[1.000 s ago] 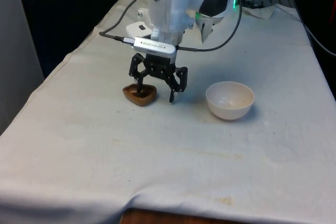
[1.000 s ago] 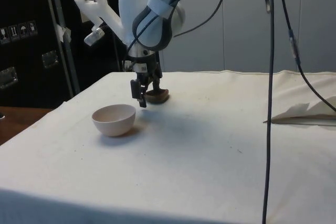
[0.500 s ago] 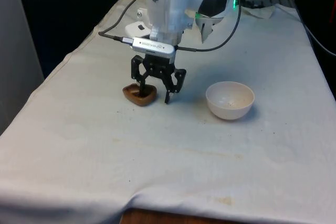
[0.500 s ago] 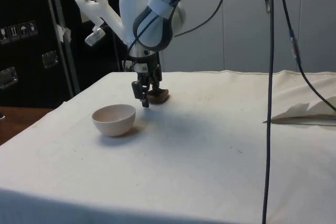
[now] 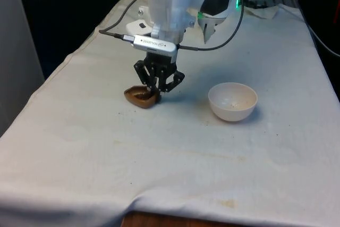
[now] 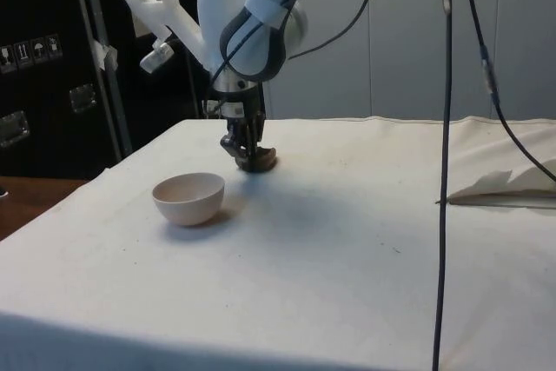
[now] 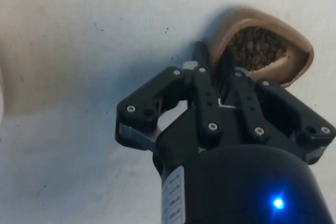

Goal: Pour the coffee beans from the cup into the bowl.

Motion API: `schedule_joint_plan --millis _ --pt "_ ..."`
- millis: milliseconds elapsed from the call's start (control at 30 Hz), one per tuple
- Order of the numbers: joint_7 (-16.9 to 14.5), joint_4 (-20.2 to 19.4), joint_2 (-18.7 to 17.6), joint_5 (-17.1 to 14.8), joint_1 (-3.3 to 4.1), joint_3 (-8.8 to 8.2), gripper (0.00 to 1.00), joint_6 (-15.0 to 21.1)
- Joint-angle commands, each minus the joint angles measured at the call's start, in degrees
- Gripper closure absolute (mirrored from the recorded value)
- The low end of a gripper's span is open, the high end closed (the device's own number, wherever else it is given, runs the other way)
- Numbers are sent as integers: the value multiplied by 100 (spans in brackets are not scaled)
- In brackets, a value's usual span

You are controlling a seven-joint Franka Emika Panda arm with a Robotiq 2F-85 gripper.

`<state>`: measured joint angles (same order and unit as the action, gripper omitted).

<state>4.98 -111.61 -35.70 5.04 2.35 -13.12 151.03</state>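
Now the gripper has its two black fingers drawn together on the near wall of the cup, where a second ago they stood wide apart, one finger inside the cup and the other out beyond its rim toward the bowl. From the wrist, one finger presses the outside of the tan wall and the other sits inside it, so the rim is pinched between them. Just past the fingertips lies the cup's open mouth, heaped with dark coffee beans; the cup rests flat on the white cloth. Off to one side of the gripper, well apart from it, the white bowl stands upright and looks empty. The hold now seems made, so lifting and carrying toward the bowl is likely the next stage; no pouring has begun.
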Motion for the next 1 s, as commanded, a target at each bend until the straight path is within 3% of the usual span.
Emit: schedule_joint_plan --millis 0,133,167,467,700,767,800,833,967 --pt "69 -34 -11 52 52 -52 97 92" --pt "0 0 0 0 0 0 97 0" --pt "34 -17 -11 29 23 -29 97 46" --pt "0 17 0 0 0 0 97 0" --pt "46 11 201 34 52 -40 97 -103" --pt "52 6 264 40 52 -40 97 -149" --pt "0 40 223 0 11 0 97 -149" --pt "52 0 344 40 57 -40 97 -201" --pt "63 -6 476 52 86 -34 97 -298"
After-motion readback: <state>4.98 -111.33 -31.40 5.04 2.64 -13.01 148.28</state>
